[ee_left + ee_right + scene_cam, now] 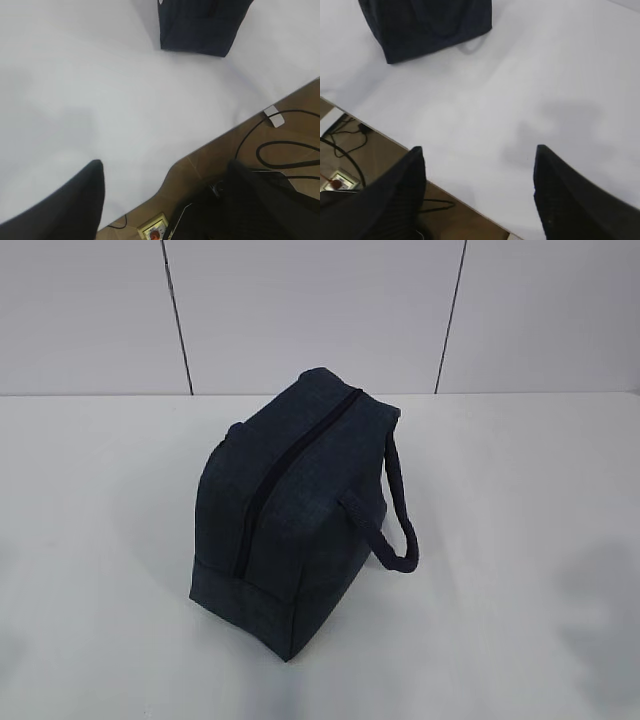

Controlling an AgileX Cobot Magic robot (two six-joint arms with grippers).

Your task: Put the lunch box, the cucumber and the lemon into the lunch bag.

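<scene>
Worktop: white, matte surface, carrying 1 item in the exterior view, a boxy dark navy fabric lunch bag near the centre. The lunch bag stands on its base, its long axis running from the near left toward the far right. A black zipper runs along the top seam and appears closed over the length that shows. 1 dark navy strap handle loops out from the right side of the bag and hangs toward the worktop.

Left tool: jaws stand apart, nothing between them. It hangs over the near edge of the worktop, with brown flooring, black cables and a floor socket visible below. The lunch bag shows at the top of the left wrist view, well apart from the tool.

Right tool: jaws stand apart, nothing between them. It hangs over bare worktop close to the edge. The lunch bag shows at the upper left of the right wrist view, well apart from the tool.

Neither arm appears in the exterior view.
</scene>
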